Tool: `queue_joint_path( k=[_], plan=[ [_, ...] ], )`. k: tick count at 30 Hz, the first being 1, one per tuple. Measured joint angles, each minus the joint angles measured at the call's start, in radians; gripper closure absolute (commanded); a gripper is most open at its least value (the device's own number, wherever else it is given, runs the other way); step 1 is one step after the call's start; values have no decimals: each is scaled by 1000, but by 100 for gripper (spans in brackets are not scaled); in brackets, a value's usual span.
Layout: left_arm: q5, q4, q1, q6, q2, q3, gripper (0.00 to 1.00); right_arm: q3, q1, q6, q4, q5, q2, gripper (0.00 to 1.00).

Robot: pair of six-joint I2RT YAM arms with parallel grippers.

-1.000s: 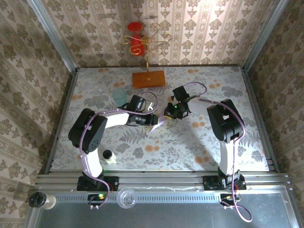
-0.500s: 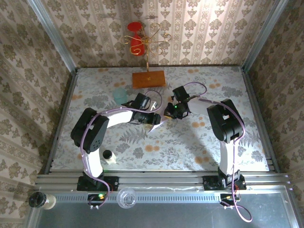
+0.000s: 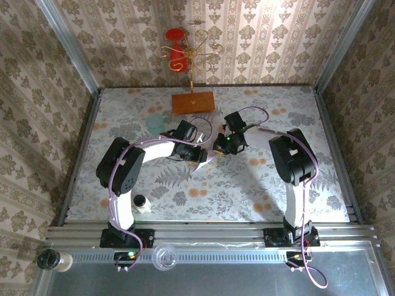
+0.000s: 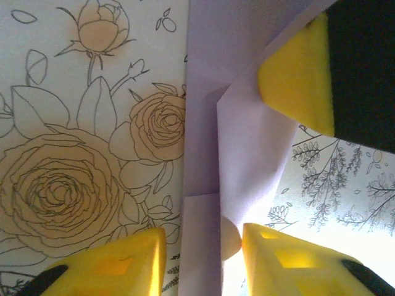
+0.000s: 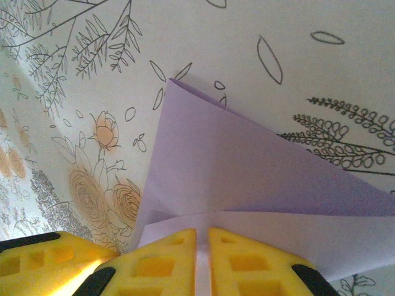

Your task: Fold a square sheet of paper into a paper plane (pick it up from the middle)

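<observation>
Our right end effector (image 5: 202, 246) was nearly closed over the folded sheet of paper (image 5: 247, 166), which fanned out ahead of its fingertips over the counter (image 5: 278, 37). Our left end effector (image 4: 200, 259) stood part open astride the sheet's long crease, which ran straight ahead from it toward the right one.

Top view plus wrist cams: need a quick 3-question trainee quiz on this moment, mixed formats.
1. True or false: the right claw is shut on the folded lilac paper.
2. What stands at the far edge of the table? A) orange-brown wooden board B) blue bowl C) metal pan
3. Fill in: the teal cup stands on the ___ arm's side.
Key: 1 false; 2 A; 3 left.
</observation>
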Motion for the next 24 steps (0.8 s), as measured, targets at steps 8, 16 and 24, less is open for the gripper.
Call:
queue_joint_path(
  k=[8, 16, 24],
  plan=[
    [-9, -1, 5, 2, 6, 1, 72, -8, -6, 4, 53, -31, -14, 85],
    [-12, -12, 7, 3, 13, 11, 75, -29, -6, 4, 74, -48, -23, 85],
    [-11, -23, 9, 3, 20, 19, 76, -35, -6, 4, 71, -43, -23, 85]
  ],
)
